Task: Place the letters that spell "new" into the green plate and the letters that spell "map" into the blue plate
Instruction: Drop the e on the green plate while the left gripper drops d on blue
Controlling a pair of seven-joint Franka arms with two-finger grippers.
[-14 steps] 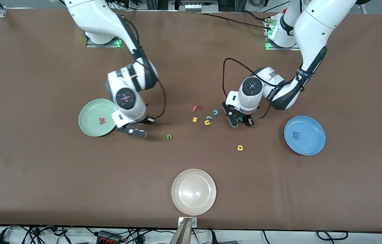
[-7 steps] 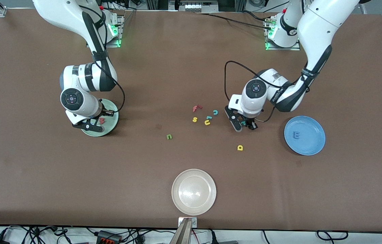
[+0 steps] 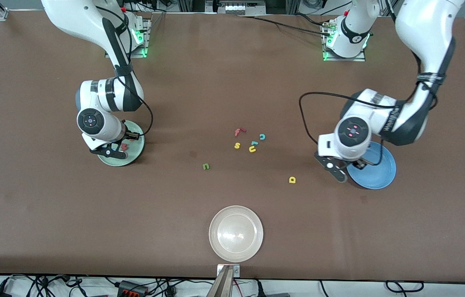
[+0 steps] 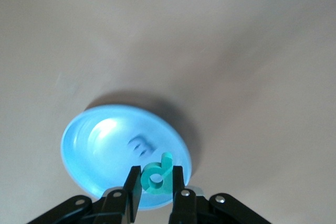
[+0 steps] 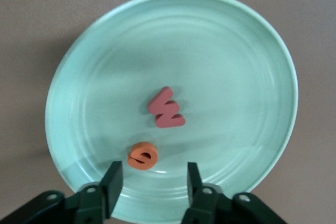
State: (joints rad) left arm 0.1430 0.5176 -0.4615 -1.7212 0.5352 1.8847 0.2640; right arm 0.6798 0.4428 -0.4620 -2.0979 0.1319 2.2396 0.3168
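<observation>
1. The right gripper (image 5: 151, 182) is held over the round pale mint-green plate (image 5: 252, 66), which sits toward the right arm's end of the table. Its fingers (image 5: 113, 179) are seen spread apart with nothing between them.
2. In the green plate, the small orange foam letter e (image 5: 143, 156) lies flat, just beside the small red foam letter w (image 5: 167, 108); the two are not touching.
3. The left gripper (image 4: 156, 184) is positioned over the edge of the round bright blue plate (image 3: 381, 175), toward the left arm's end of the table. The small teal foam letter p (image 4: 157, 174) is clamped between its narrowly set fingers (image 4: 132, 184).
4. The blocky blue foam letter m (image 4: 139, 145) is seen lying in the blue plate.
5. The small dark green foam letter n (image 3: 205, 166) lies on the bare brown table (image 3: 51, 206), near the middle.
6. The small yellow foam letter a (image 3: 292, 180) lies on the table between the n and the blue plate.
7. A loose cluster is found farther from the front camera: a red foam f (image 3: 238, 131), a yellow foam s (image 3: 237, 145), a yellow foam u (image 3: 252, 149) and a teal foam c (image 3: 262, 136).
8. A round whitish-beige plate (image 3: 236, 233) stands nearest the front camera.
</observation>
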